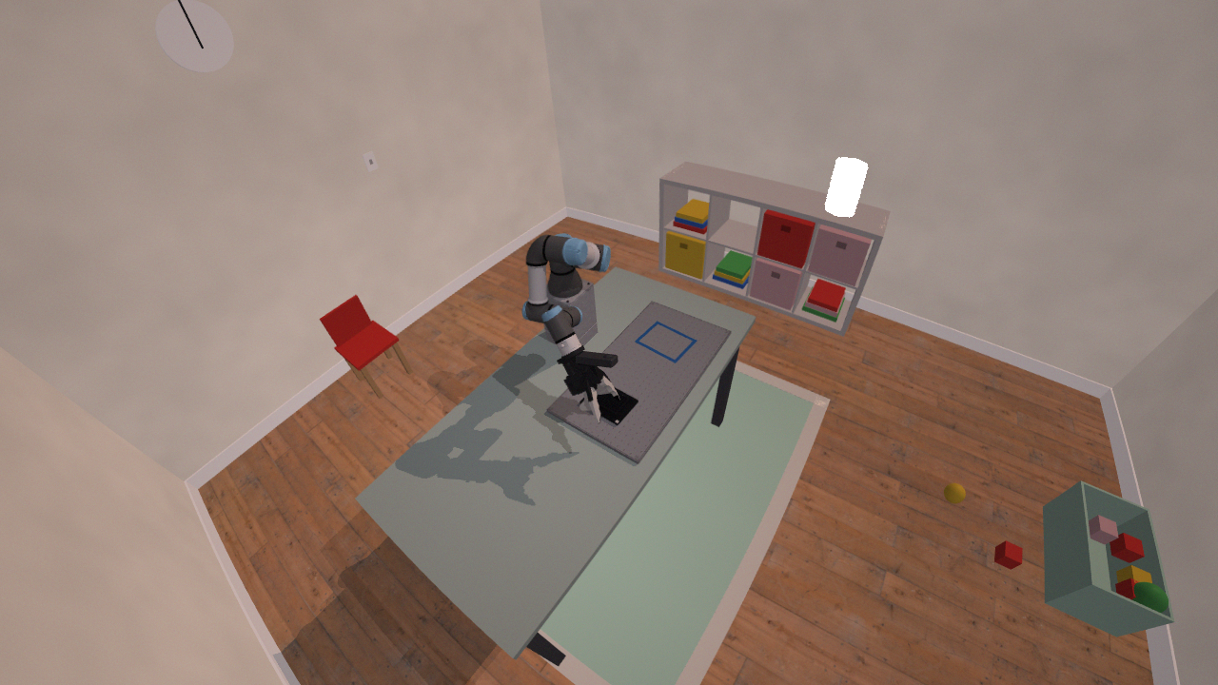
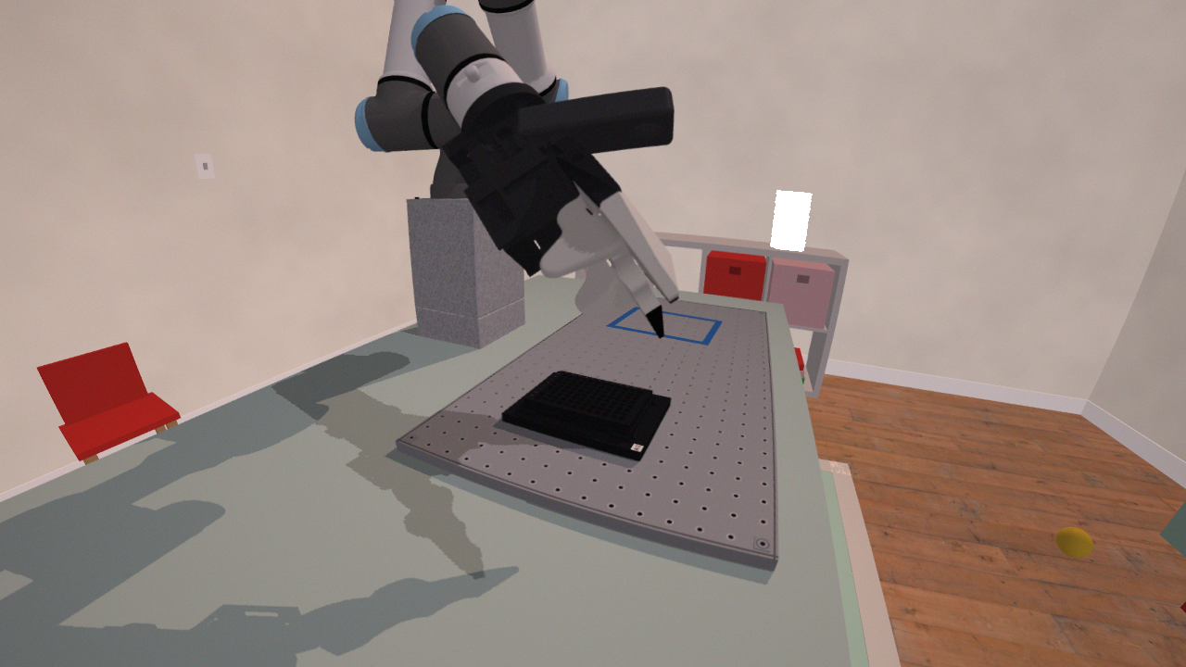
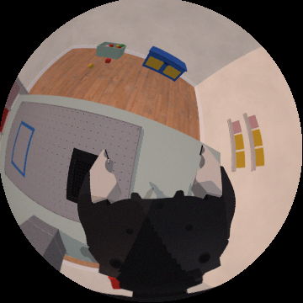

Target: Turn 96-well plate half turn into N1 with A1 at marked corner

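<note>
Jaws fully spread, holding nothing; gripper hangs tilted above the plate, toward its 12 o'clock; approach step; next it must level, descend, straddle the plate's sides.

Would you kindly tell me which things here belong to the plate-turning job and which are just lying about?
Job: black well plate in its nest on the grey board; open gripper above.

Lying about: blue outline, red chair, shelf, yellow ball, toy bin.

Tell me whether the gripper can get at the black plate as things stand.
Probably yes. The gripper hangs open and empty above the grey board, and the black plate lies uncovered below with nothing between them.
</note>
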Available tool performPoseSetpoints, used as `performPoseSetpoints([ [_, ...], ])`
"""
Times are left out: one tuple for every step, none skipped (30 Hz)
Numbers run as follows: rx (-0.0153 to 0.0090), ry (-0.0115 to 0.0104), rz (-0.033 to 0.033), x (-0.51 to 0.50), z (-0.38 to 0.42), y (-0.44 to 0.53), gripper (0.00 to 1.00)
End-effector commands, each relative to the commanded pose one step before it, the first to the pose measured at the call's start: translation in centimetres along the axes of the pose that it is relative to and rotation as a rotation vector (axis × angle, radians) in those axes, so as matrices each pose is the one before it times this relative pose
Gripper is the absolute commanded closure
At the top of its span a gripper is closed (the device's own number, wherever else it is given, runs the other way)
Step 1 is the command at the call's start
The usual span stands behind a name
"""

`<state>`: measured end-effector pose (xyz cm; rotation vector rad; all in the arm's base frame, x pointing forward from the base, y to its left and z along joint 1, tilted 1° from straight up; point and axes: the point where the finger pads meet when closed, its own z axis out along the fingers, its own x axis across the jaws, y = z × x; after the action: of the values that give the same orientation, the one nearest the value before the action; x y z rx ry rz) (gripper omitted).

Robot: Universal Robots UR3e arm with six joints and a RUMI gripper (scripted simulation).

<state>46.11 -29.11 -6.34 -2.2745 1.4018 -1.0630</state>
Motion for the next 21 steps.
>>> performPoseSetpoints([
  [0.00055, 0.00192, -0.00131, 0.088, -0.0332, -0.0438, 0.0],
  [0.0, 0.0, 0.0, 0.0, 0.0, 0.0, 0.0],
  [0.0, 0.0, 0.0, 0.0, 0.0, 0.0, 0.0],
  [0.0, 0.0, 0.0, 0.0, 0.0, 0.0, 0.0],
  [0.0, 0.0, 0.0, 0.0, 0.0, 0.0, 0.0],
  [0.0, 0.0, 0.0, 0.0, 0.0, 0.0, 0.0],
  [0.0, 0.0, 0.0, 0.0, 0.0, 0.0, 0.0],
  [0.0, 0.0, 0.0, 0.0, 0.0, 0.0, 0.0],
  [0.0, 0.0, 0.0, 0.0, 0.0, 0.0, 0.0],
  [0.0, 0.0, 0.0, 0.0, 0.0, 0.0, 0.0],
  [0.0, 0.0, 0.0, 0.0, 0.0, 0.0, 0.0],
  [0.0, 0.0, 0.0, 0.0, 0.0, 0.0, 0.0],
  [0.0, 0.0, 0.0, 0.0, 0.0, 0.0, 0.0],
  [0.0, 0.0, 0.0, 0.0, 0.0, 0.0, 0.0],
  [0.0, 0.0, 0.0, 0.0, 0.0, 0.0, 0.0],
  [0.0, 0.0, 0.0, 0.0, 0.0, 0.0, 0.0],
  [0.0, 0.0, 0.0, 0.0, 0.0, 0.0, 0.0],
  [-0.01853, -0.01765, 0.02131, -0.466, 0.1186, 0.1463, 0.0],
  [-0.01951, -0.01747, 0.0206, -0.46, 0.097, 0.1535, 0.0],
  [-0.01951, -0.01746, 0.0206, -0.46, 0.1065, 0.1628, 0.0],
  [-0.01951, -0.01746, 0.0206, -0.454, 0.1178, 0.17, 0.0],
])
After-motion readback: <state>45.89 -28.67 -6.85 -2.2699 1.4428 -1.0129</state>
